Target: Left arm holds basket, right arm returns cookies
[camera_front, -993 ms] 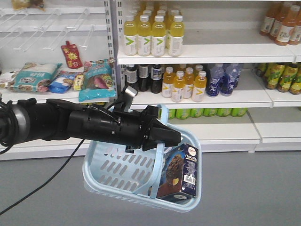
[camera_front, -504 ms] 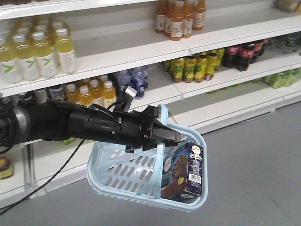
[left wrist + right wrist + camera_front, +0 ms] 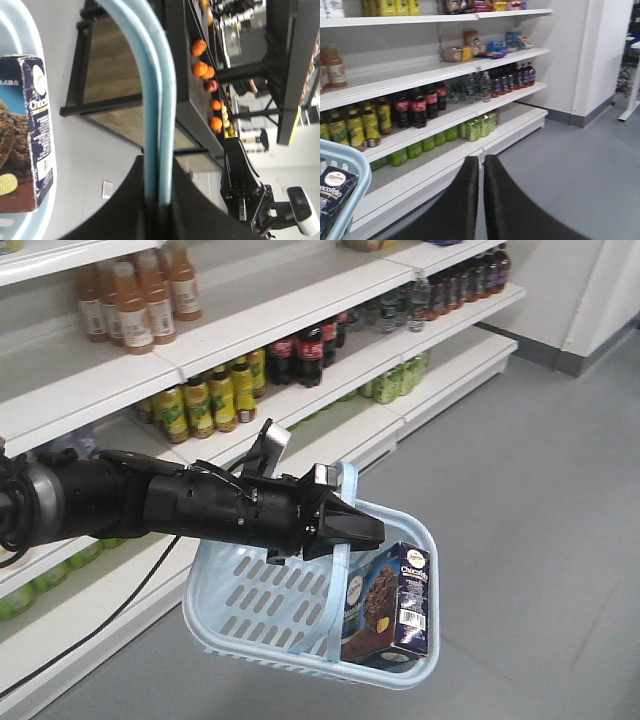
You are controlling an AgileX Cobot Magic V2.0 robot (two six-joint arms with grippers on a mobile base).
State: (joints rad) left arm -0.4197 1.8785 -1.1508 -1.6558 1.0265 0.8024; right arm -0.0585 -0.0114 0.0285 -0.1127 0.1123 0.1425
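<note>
Inside the basket (image 3: 250,625), at the end farthest from the left arm (image 3: 150,505), the cookies (image 3: 392,602) stand upright, long axis near vertical, with the barcode (image 3: 403,620) facing the front camera. Above the basket, the left gripper (image 3: 362,530) is clamped on its handle (image 3: 159,110). Only the wrist views show the right gripper (image 3: 481,200), near the basket's rim, its fingers drawn together and holding nothing.

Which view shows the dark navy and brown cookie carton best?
Front-facing: the dark navy and brown cookie carton shows front and barcode side inside the light blue slotted plastic basket. Left wrist crops the carton at the frame edge; right wrist catches only its top.
</note>
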